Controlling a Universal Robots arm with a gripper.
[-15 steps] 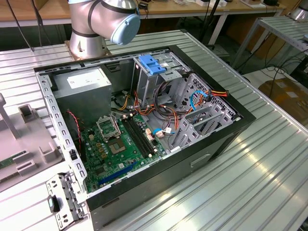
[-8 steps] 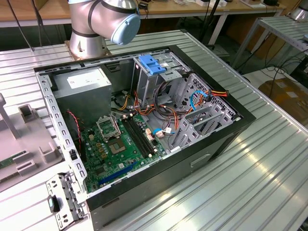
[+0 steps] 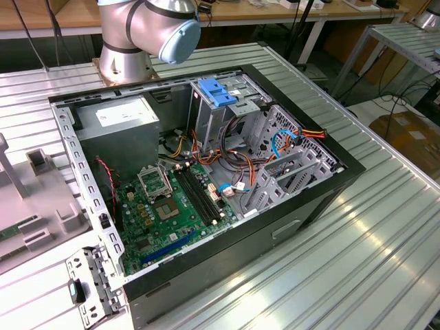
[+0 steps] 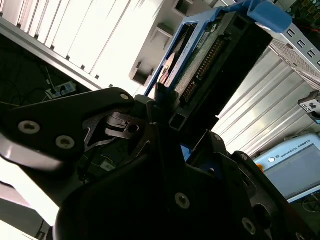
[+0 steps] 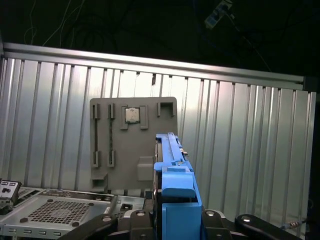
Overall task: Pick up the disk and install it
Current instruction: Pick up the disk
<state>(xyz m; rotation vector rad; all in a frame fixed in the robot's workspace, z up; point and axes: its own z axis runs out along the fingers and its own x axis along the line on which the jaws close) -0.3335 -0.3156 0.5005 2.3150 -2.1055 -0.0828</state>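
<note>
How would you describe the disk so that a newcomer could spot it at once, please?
Find the black pincer in the second wrist view; the disk is clamped in it. It is a grey hard drive framed by a bright blue carrier, unlike the blue bracket fixed atop the drive cage in the open computer case.

An open desktop computer case (image 3: 295, 220) lies on a ribbed metal table (image 3: 385, 261), exposing its green motherboard (image 3: 165, 210), grey power supply (image 3: 120, 127) and tangled cables (image 3: 251, 172). A blue bracket (image 3: 216, 91) tops the metal drive cage (image 3: 206, 122). A grey fixture plate (image 3: 38, 206) sits just beside the case, at the exterior view's left.
</note>
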